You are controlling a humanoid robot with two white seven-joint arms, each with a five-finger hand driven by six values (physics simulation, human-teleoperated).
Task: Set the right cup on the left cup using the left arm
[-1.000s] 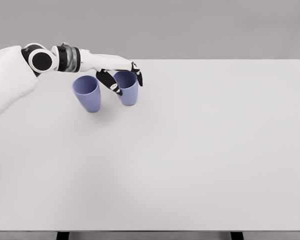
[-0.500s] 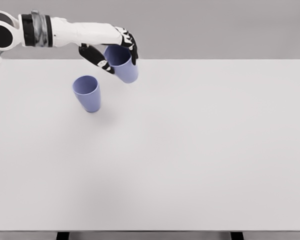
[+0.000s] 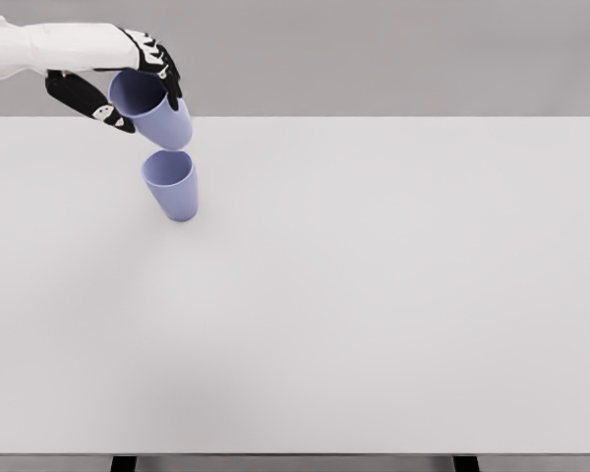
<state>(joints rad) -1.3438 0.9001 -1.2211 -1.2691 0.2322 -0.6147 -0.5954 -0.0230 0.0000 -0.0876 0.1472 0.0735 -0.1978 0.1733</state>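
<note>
A blue cup (image 3: 171, 184) stands upright on the white table (image 3: 374, 275) at the far left. Just above it hangs a second blue cup (image 3: 152, 108), tilted, its base a little over the standing cup's rim. My left hand (image 3: 128, 84) is shut on this lifted cup, black fingers wrapped around its upper wall. The left arm comes in from the upper left edge. The right arm is out of view.
The table's far edge runs just behind the cups, with a grey wall beyond it. Two dark table legs show at the bottom edge.
My left hand lifted the right cup off the table, carried it up and to the left, and now holds it over the standing cup.
</note>
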